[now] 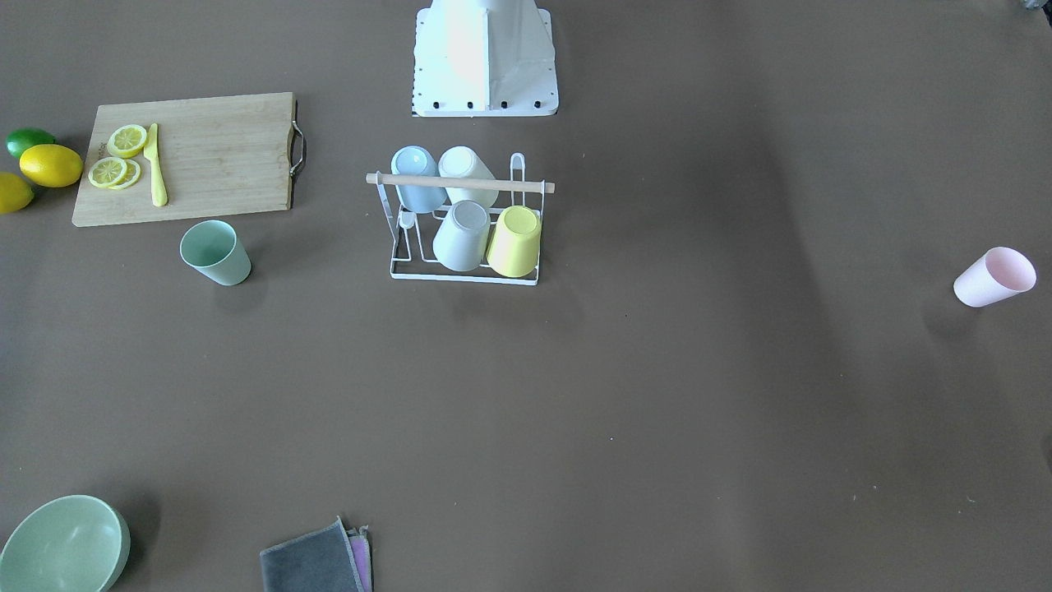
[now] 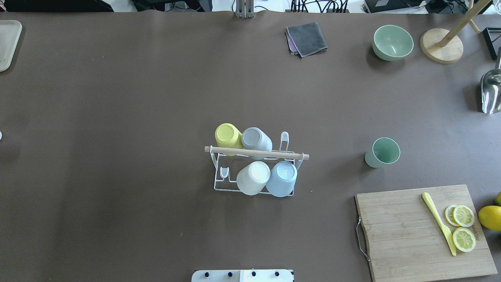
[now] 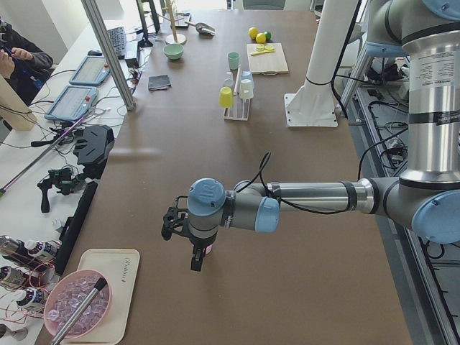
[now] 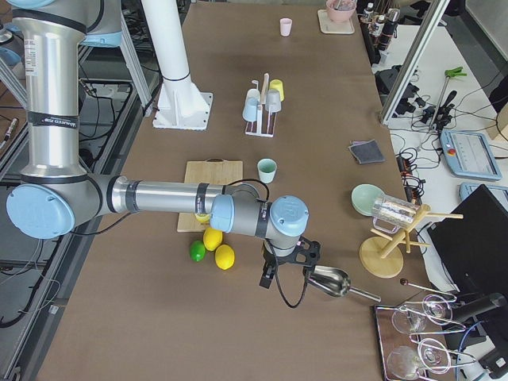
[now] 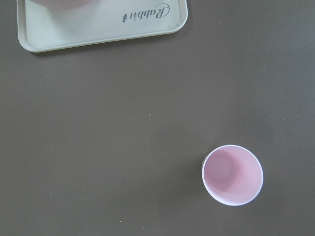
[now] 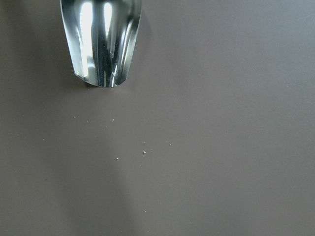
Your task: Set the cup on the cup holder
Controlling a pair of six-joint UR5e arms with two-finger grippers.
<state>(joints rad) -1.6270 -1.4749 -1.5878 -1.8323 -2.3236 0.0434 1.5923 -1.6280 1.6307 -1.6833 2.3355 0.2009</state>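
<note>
Found the cup holder [image 2: 256, 153] in the middle of the tabletop [image 2: 117, 98]. Counted four cups upside down on its prongs: a yellow cup [image 2: 227, 136], a grey cup [image 2: 255, 139], a white cup [image 2: 253, 178] and a blue cup [image 2: 282, 179]. Saw a pink cup [image 5: 232, 174] standing mouth up, far off at the robot's left end of the tabletop, well apart from the cup holder. Saw the left tool [image 3: 192, 255] hanging over the tabletop close by the pink cup. Could not tell if open or shut, but it was not holding anything. Saw a green cup [image 2: 382, 152] standing mouth up near a wooden board [image 2: 411, 235] with lemon slices [image 2: 464, 227] on it. Saw the right tool [image 4: 268, 274] near a shiny metal scoop [image 4: 329, 282]. Could not tell how far open that one was either.
</note>
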